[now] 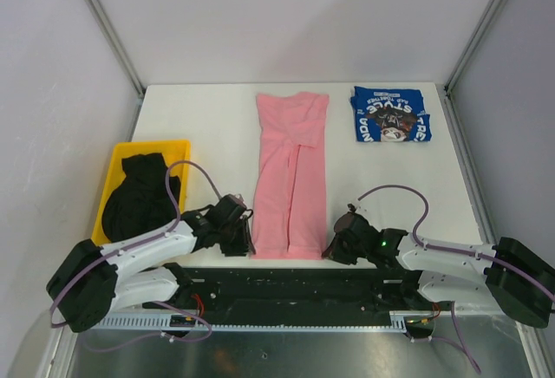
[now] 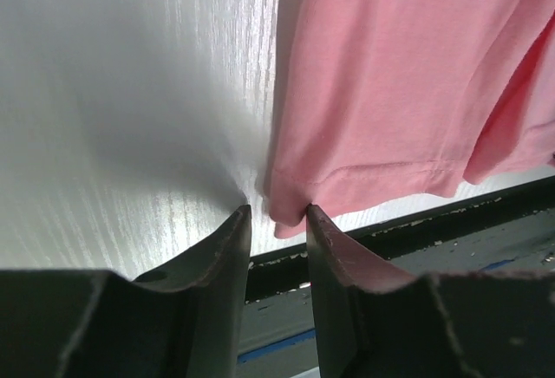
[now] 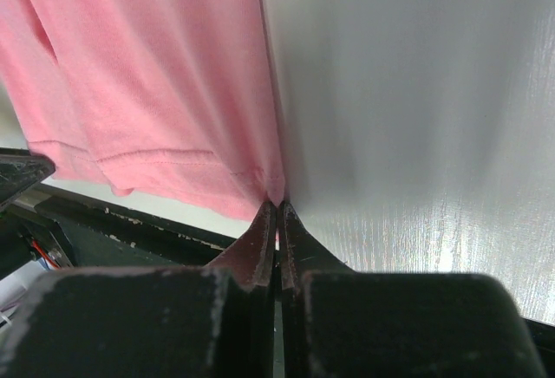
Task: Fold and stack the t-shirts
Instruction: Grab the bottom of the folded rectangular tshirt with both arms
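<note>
The pink t-shirt (image 1: 293,170) lies folded into a long strip down the middle of the table, hem at the near edge. My left gripper (image 1: 240,237) is at its near-left hem corner. In the left wrist view the jaws (image 2: 277,213) stand open with the pink corner (image 2: 290,218) between their tips. My right gripper (image 1: 336,244) is at the near-right hem corner, shut (image 3: 277,205) on the pink cloth (image 3: 147,74). The royal-blue t-shirt (image 1: 391,114) lies folded at the far right. Black t-shirts (image 1: 139,192) lie bunched in the bin.
The yellow plastic bin (image 1: 152,146) stands at the left of the white table (image 1: 208,118). A black rail (image 1: 295,278) runs along the table's near edge just behind both grippers. Frame posts and walls close in the sides and back.
</note>
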Controlling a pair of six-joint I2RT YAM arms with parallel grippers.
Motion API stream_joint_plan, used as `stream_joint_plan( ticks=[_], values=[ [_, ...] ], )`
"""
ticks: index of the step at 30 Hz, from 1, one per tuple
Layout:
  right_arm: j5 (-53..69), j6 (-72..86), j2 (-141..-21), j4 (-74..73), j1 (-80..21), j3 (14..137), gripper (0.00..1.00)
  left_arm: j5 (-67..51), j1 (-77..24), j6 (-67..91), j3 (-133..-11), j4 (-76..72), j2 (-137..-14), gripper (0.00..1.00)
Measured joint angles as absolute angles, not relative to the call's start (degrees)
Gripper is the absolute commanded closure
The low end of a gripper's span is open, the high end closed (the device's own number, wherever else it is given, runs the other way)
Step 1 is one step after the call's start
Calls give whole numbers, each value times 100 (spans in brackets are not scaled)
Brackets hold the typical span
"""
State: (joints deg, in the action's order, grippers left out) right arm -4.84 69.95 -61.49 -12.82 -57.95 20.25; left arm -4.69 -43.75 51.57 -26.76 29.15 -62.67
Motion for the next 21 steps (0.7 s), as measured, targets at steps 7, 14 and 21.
stream_joint_plan(
  ticks=[7,14,21],
  values=[
    [-484,6995,-6149,-1275,-5795,2023,100,-556,-4368,5231,-2558,2596,-6340,69],
    [-464,6982,-6136,-1205,-5795,1992,100,-668,-4368,5341,-2394,2403,-6230,86],
    [-464,6936,-5826,-1323,-5802,1874,100,-805,-4407,5404,-2287,2410,-6093,100]
  ],
)
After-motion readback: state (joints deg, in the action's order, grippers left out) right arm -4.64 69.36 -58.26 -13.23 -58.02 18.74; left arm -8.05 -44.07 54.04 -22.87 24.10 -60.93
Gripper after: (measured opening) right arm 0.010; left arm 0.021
